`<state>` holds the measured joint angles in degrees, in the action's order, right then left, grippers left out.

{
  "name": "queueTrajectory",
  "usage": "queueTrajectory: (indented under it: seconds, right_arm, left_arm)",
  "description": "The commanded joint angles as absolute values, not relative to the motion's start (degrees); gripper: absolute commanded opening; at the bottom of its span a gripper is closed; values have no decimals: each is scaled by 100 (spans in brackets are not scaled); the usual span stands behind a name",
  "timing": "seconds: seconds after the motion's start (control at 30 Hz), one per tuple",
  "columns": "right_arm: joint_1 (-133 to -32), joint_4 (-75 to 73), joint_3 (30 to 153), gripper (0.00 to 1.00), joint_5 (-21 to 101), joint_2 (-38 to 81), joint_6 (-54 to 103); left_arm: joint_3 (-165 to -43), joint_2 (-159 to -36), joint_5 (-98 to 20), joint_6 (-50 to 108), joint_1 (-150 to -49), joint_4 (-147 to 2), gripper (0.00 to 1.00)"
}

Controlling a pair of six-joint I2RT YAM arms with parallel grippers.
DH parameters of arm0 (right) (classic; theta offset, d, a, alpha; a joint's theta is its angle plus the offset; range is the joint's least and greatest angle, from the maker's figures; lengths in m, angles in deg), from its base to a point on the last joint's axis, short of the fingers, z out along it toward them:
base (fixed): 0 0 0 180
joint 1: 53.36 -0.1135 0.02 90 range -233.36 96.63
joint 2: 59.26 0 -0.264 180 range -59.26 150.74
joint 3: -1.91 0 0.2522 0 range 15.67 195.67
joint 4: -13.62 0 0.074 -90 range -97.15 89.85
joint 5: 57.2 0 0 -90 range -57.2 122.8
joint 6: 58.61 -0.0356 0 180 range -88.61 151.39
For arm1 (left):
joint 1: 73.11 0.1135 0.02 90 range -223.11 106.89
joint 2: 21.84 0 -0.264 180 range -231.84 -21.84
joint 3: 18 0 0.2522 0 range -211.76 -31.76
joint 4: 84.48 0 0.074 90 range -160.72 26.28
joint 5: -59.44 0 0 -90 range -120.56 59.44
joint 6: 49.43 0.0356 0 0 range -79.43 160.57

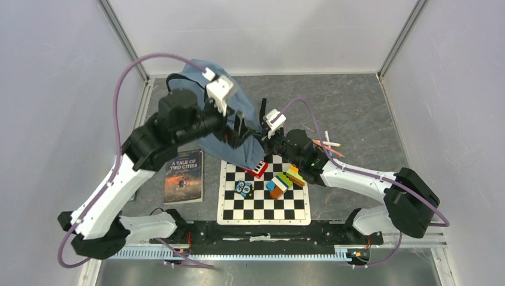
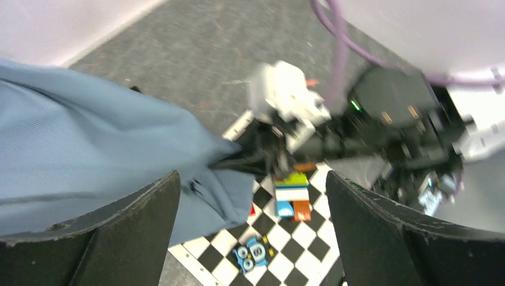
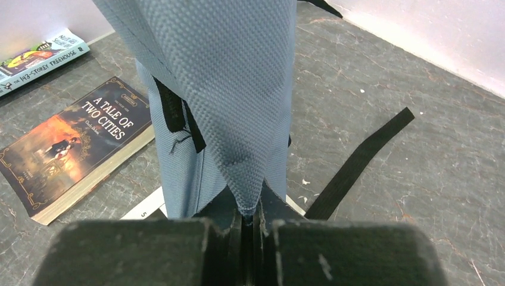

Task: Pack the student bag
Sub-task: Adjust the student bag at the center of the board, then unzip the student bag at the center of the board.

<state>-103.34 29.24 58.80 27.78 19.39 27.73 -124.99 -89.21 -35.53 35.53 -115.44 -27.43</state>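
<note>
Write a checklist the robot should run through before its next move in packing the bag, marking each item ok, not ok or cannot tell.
1. Hold: right gripper shut on a fold of the bag: ok.
2. Free hand: left gripper open, fingers wide apart: ok.
3. Opening: bag mouth open and reachable: cannot tell; no view shows it.
4. Access: book lies flat and uncovered, left of the chessboard: ok.
5. Clearance: bag off the chessboard: not ok; fabric overhangs its far left corner.
</note>
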Motion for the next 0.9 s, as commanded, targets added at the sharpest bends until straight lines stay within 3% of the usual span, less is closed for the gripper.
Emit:
queueTrajectory:
  seconds: [0.0,0.2,0.43,0.63,0.8,0.87]
  right_arm:
    - [-10320,2466,6049,0,2568,1931,2637]
    - [-10312,2061,6249,0,2751,1898,2819]
    - [-10315,2000,6277,0,2916,1757,2843]
    - [-10312,1998,6287,0,2998,1706,2796]
    - [-10315,1974,6294,0,2976,1680,2841]
    - [-10311,1969,6304,0,2954,1668,2834]
  left_arm:
    - [-11597,-8150,-3798,4301,-12211,-3222,97]
    - [-9857,-7290,-3891,4113,-12418,-3816,98]
    - [-8724,-6635,-2006,3920,-12406,-4623,92]
    - [-8780,-7242,-1475,3797,-12352,-5127,73]
    - [-8805,-7439,-1739,3938,-12282,-5530,63]
    - [-8784,-7519,-1695,4008,-12181,-5590,55]
